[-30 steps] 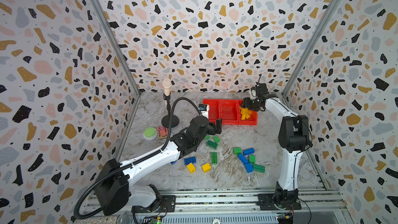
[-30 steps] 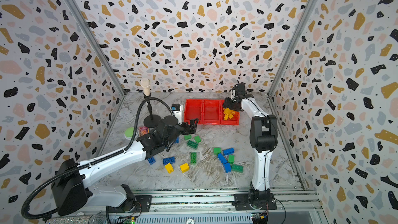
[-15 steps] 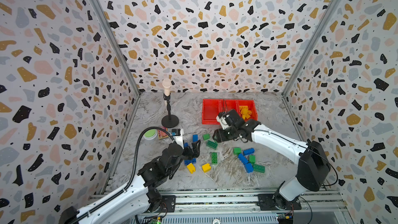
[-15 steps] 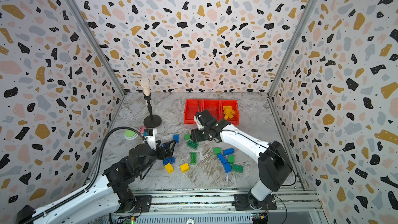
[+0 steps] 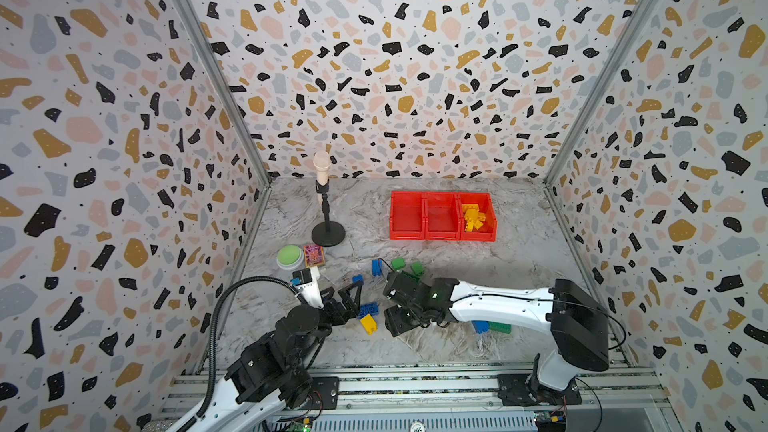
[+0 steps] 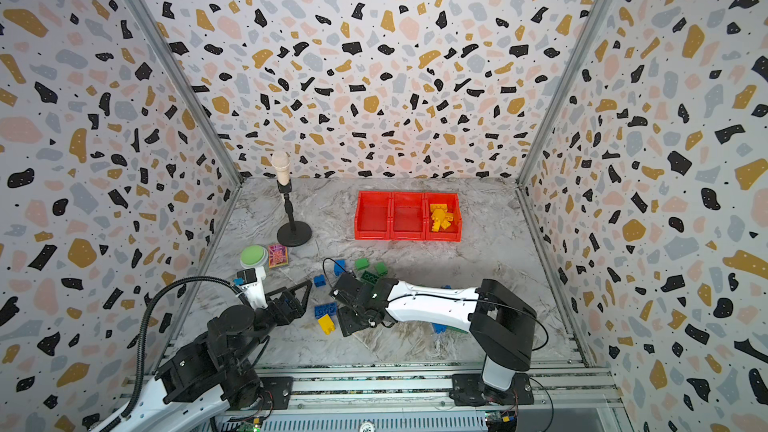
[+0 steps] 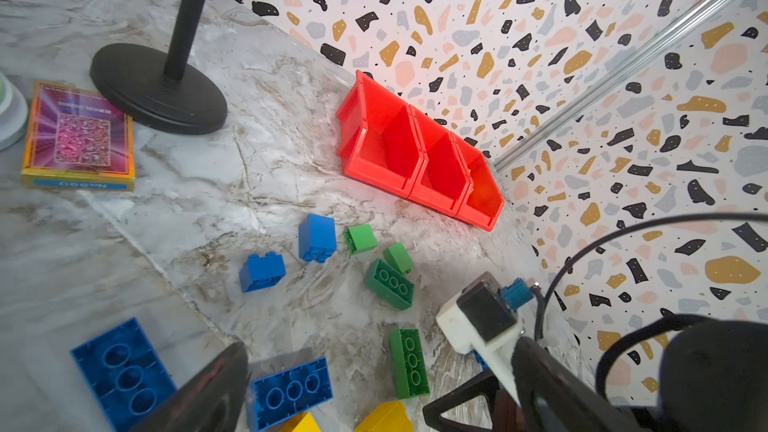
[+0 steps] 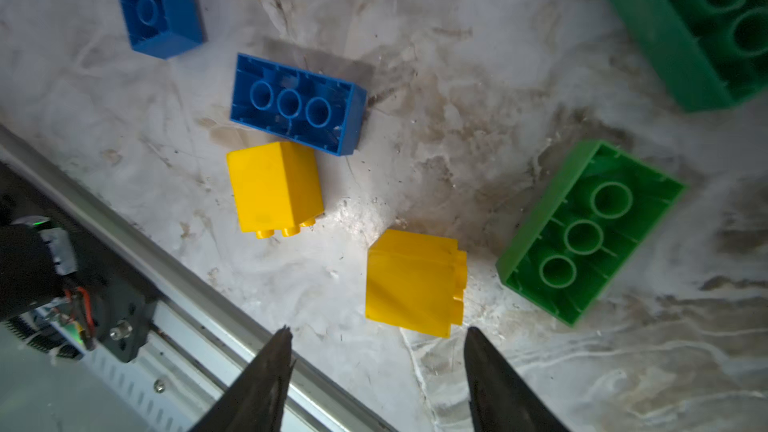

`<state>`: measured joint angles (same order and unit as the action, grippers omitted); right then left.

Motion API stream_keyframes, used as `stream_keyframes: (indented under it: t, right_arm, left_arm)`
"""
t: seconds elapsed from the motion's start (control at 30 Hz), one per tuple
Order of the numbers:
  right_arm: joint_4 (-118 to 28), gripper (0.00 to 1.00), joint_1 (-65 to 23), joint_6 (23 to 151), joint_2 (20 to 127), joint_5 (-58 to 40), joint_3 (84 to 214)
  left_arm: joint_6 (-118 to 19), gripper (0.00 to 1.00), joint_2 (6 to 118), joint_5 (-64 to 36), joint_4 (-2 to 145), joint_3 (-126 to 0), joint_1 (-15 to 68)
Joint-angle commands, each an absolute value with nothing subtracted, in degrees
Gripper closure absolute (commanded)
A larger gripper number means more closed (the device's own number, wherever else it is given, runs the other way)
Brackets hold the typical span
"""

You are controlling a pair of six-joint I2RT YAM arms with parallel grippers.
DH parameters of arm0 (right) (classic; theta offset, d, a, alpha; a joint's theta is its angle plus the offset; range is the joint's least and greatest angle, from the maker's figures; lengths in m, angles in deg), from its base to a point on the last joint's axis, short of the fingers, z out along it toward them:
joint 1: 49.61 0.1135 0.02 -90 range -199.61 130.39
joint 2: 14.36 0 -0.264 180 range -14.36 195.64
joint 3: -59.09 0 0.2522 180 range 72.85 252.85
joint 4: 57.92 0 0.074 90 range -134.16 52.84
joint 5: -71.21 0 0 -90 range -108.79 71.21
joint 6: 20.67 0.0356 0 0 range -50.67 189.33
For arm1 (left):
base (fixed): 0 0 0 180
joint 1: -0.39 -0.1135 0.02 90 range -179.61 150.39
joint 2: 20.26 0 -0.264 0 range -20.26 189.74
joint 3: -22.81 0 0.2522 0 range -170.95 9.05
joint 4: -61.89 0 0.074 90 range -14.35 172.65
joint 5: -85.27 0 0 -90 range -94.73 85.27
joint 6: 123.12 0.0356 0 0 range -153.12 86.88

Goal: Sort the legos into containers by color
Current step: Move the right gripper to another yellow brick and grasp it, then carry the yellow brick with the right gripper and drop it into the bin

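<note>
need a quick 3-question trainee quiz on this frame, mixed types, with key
1. True or false: all three red bins hold bricks.
2. In the right wrist view, which colour of brick lies nearest the right gripper? A blue, B yellow, C green.
3. Fill in: the left gripper is ___ and holds nothing.
Key: 1 false; only the rightmost bin in both top views holds yellow bricks, and the other two are empty. 2 B, the yellow brick. 3 open.
</note>
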<state>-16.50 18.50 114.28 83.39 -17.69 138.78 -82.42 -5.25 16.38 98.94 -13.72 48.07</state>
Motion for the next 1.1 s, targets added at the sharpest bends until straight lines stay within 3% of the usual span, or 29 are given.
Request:
stream_keyframes:
  t: [0.0, 0.27, 0.6, 0.87, 1.07]
  right_arm:
    - [-14.0, 0.34, 18.9, 116.7, 83.5, -21.9, 139.8]
    - [-15.1, 0.36, 18.9, 115.9, 86.0, -22.2, 139.7]
    - [-15.6, 0.45, 18.9, 114.3, 89.9, -20.5, 141.5]
    - [-14.7, 0.67, 18.2, 112.2, 90.3, -19.8, 143.2]
    - [-13.4, 0.71, 14.6, 109.4, 86.6, -20.3, 144.3]
  left_arm:
    - [-83.4, 0.0, -6.8, 18.1, 102.4, -14.2, 48.3]
    - [-86.1, 0.0, -8.8, 18.3, 102.8, -13.5, 48.2]
    - [-86.2, 0.0, -8.7, 19.1, 102.6, -13.1, 48.3]
    - [-84.7, 0.0, -5.4, 19.4, 99.3, -13.0, 48.3]
    - [-81.8, 0.0, 1.4, 17.5, 93.4, -12.6, 48.2]
